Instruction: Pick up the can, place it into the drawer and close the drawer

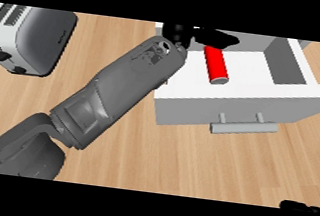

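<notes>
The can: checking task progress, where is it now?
In the head view, the red can lies inside the open white drawer, upper right, beside the left hand.

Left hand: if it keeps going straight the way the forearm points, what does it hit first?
The left hand points up and right over the open drawer. Straight on, it would likely meet the drawer's far wall. The red can lies just below the fingers, beside that line. Depth is unclear from the head view.

The can (216, 65) is red with a silver end cap, lying on its side inside the drawer (246, 98), its long axis running roughly from twelve to six o'clock. The drawer is white, pulled open, with a grey bar handle (243, 127) on its front at six o'clock.
</notes>
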